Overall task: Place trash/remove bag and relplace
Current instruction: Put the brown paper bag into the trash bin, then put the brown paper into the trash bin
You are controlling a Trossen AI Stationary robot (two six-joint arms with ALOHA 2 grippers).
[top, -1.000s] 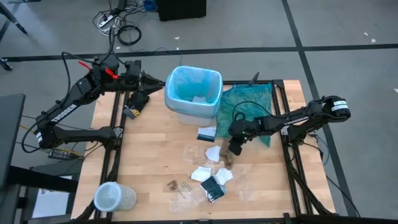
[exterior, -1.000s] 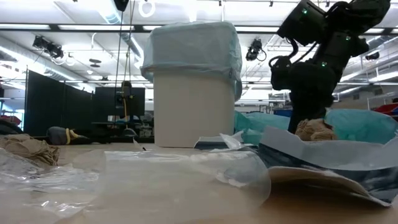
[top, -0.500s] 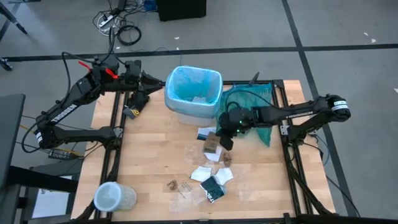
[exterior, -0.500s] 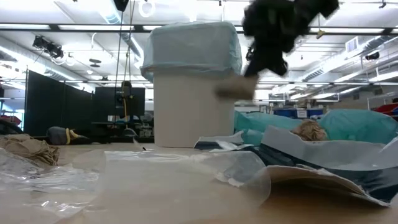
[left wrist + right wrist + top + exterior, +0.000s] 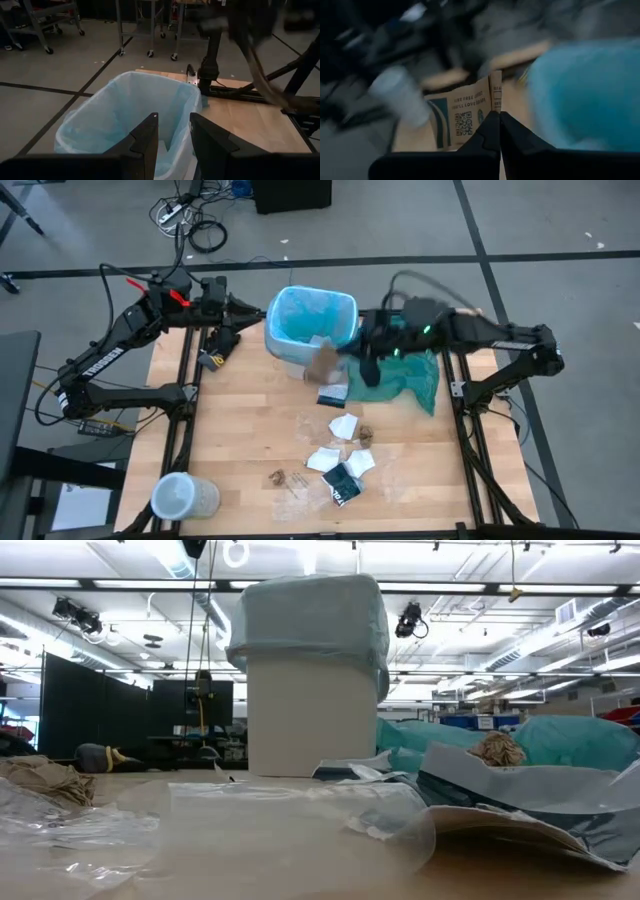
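Observation:
The white bin (image 5: pixel 310 358) stands at the table's far middle, lined with the light-blue bag (image 5: pixel 312 320) (image 5: pixel 125 110) (image 5: pixel 310 615). My right gripper (image 5: pixel 338 356) (image 5: pixel 498 116) is shut on a brown cardboard sleeve (image 5: pixel 322 362) at the bin's near-right rim. It has left the low view. My left gripper (image 5: pixel 246 313) (image 5: pixel 172 137) is open at the bin's left rim. More trash lies on the near table: white paper (image 5: pixel 343 425), a dark wrapper (image 5: pixel 340 483), brown bits (image 5: pixel 366 436) and clear plastic (image 5: pixel 300 805). My right gripper pinches the flat brown cardboard sleeve by one edge (image 5: pixel 492 102) between its two fingers, coming from the table's right. The sleeve is lifted clear and sticks out past the fingertips toward the bin. My left gripper's fingers (image 5: pixel 150 140) stand at the bag's rim; I cannot tell whether they touch it.
A darker teal-green bag (image 5: pixel 405 365) lies on the table right of the bin. A clear cup (image 5: pixel 183 497) lies at the near left corner. A small blue-white item (image 5: pixel 332 393) sits just near of the bin. A black and yellow object (image 5: pixel 215 355) lies by the left frame.
My right gripper has risen fast from the table among the scraps and swung toward the far edge and left, to the bin. It has carried the brown cardboard sleeve, lifted clear, up to the bin's near-right rim and out of the low view.

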